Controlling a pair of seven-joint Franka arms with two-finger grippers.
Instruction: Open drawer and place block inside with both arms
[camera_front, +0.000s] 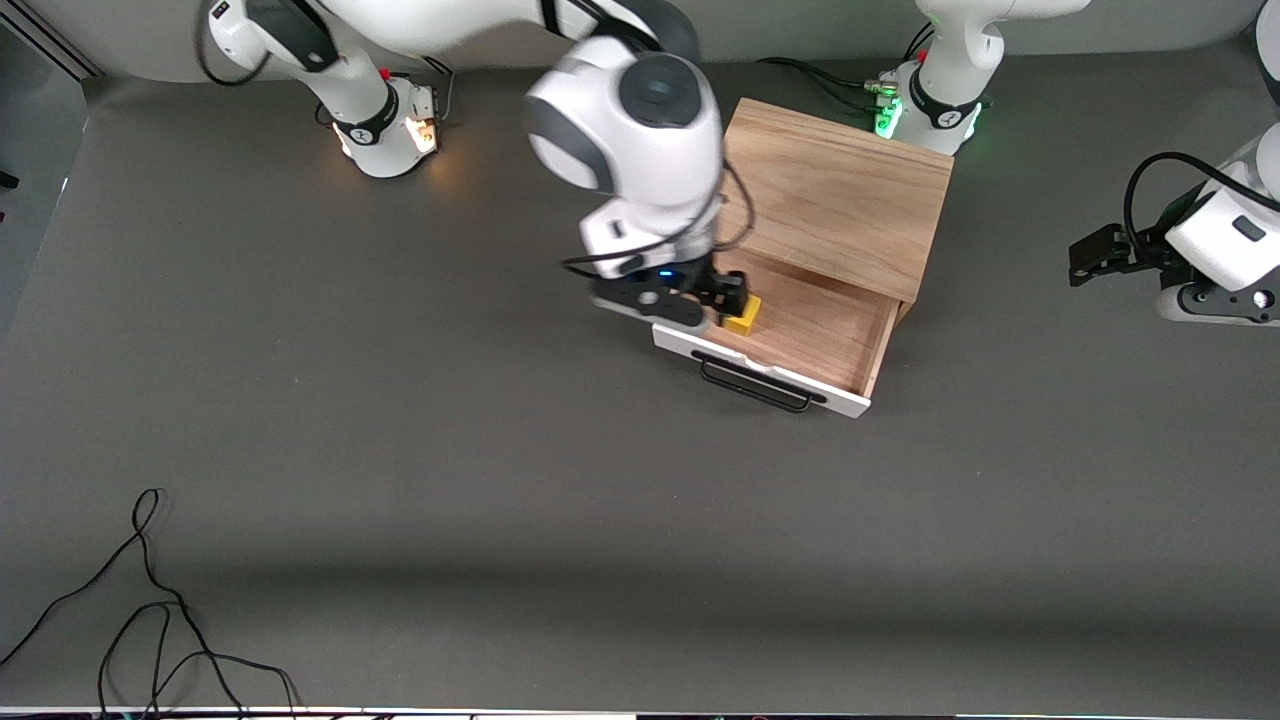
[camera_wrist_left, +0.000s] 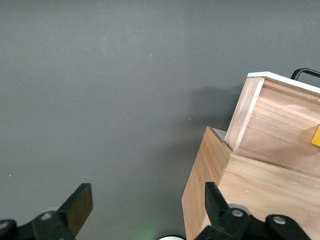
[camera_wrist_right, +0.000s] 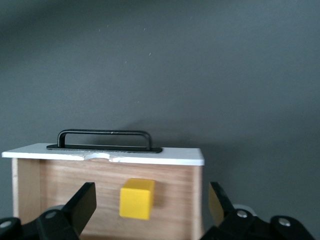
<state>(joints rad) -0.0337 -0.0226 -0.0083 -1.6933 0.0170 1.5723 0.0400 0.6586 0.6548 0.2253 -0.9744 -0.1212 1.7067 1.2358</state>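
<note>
From the front camera, the white-fronted drawer with its black wire handle (camera_front: 765, 375) is pulled out of the light wooden box cabinet (camera_front: 835, 195), and the small bright yellow cube (camera_front: 743, 315) sits inside it, at about nine o'clock on the drawer's wood floor. The right arm's black gripper (camera_front: 722, 297) is right over the cube. The left arm's black gripper (camera_front: 1100, 255) waits over the grey table (camera_front: 400, 450) at the left arm's end. In the left wrist view, that gripper (camera_wrist_left: 145, 212) has its fingers spread wide and holds nothing — just table and cabinet (camera_wrist_left: 210, 190) below. In the right wrist view, the gripper (camera_wrist_right: 152, 205) is spread wide too, and the cube (camera_wrist_right: 136, 198) rests free on the drawer (camera_wrist_right: 105, 156) floor between its fingers. So the job looks nearly done — only pulling away seems left.
</note>
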